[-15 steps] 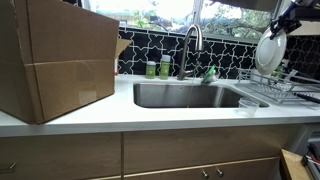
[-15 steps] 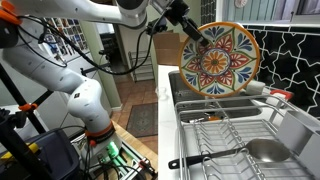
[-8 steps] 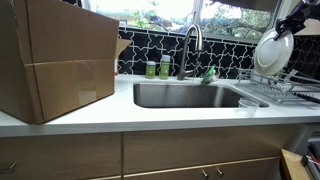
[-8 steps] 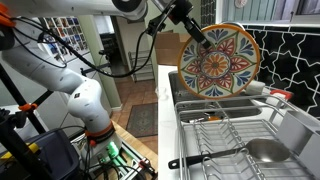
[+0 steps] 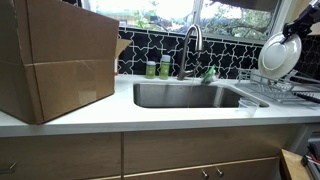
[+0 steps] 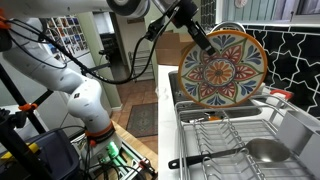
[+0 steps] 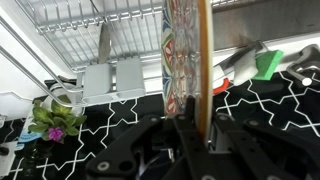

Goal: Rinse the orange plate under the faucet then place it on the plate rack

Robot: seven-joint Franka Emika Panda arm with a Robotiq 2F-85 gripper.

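Orange plate (image 5: 278, 55) hangs on edge in the air at the far end of the counter in an exterior view, its pale back showing, directly over the plate rack (image 5: 268, 86) and not yet in it. The gripper (image 5: 291, 34) pinches its upper rim. The faucet (image 5: 192, 45) stands well apart, over the steel sink (image 5: 185, 96), and no water can be made out running. Whether the rinse is finished cannot be read here, but the plate's position suggests that step is behind and only the racking is left. Two green bottles (image 5: 158, 68) sit beside the tap and a large cardboard box (image 5: 60, 60) fills the other end of the counter; neither is in the way.

In an exterior view from the rack end, the plate (image 6: 225, 68) shows a colourful patterned face with an orange border. It is held nearly upright, with the gripper (image 6: 201, 41) clamped on the rim at upper left. Below it the wire rack (image 6: 228, 138) already holds a large ladle (image 6: 262, 150) lying across the bars, which could crowd the slot chosen. The white arm (image 6: 70, 85) bends in from the side.

In the wrist view the plate (image 7: 190, 55) appears edge-on, running straight away from the gripper (image 7: 198, 118), whose jaws are pressed against both faces. Rack bars (image 7: 100, 15) and a flat utensil (image 7: 104, 45) lie beyond it. What remains, in my judgement, is to lower the edge between two uprights and let go.
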